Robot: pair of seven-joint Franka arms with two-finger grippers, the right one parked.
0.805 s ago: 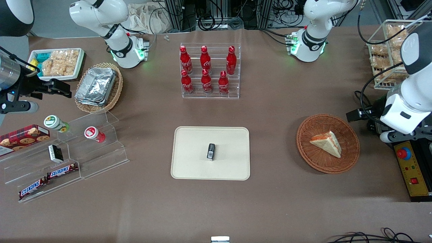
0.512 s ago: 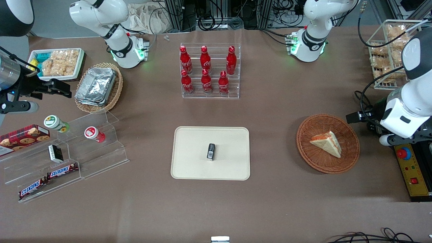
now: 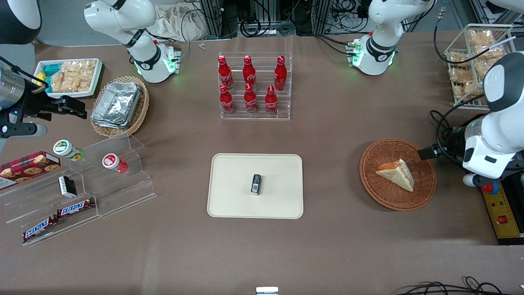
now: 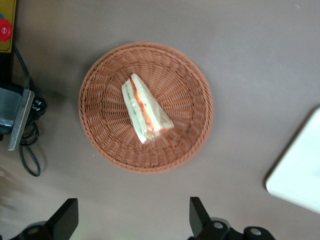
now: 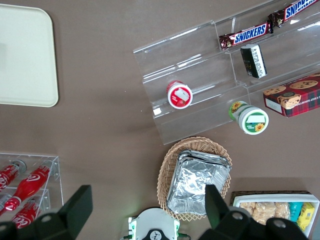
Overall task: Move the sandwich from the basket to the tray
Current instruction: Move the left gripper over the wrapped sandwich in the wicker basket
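Note:
The sandwich [image 3: 396, 174] [image 4: 144, 111], a pale bread wedge with orange and green filling, lies in the round reddish-brown basket [image 3: 385, 196] [image 4: 105, 145]. The cream tray [image 3: 233, 172] [image 4: 300, 175] sits mid-table, toward the parked arm's end from the basket. My left gripper [image 3: 426, 153] [image 4: 132, 220] hovers over the basket's rim on the working arm's side. It is open and holds nothing, its fingers [image 4: 198, 214] spread wide and apart from the sandwich.
A small black packet [image 3: 256, 183] lies on the tray. A clear rack of red cola bottles [image 3: 251, 86] stands farther from the camera than the tray. A yellow control box [image 3: 501, 209] and cables [image 3: 442, 123] lie beside the basket at the working arm's end.
My left arm has lowered the gripper a little over the basket's rim. Sandwich, basket and tray have not moved.

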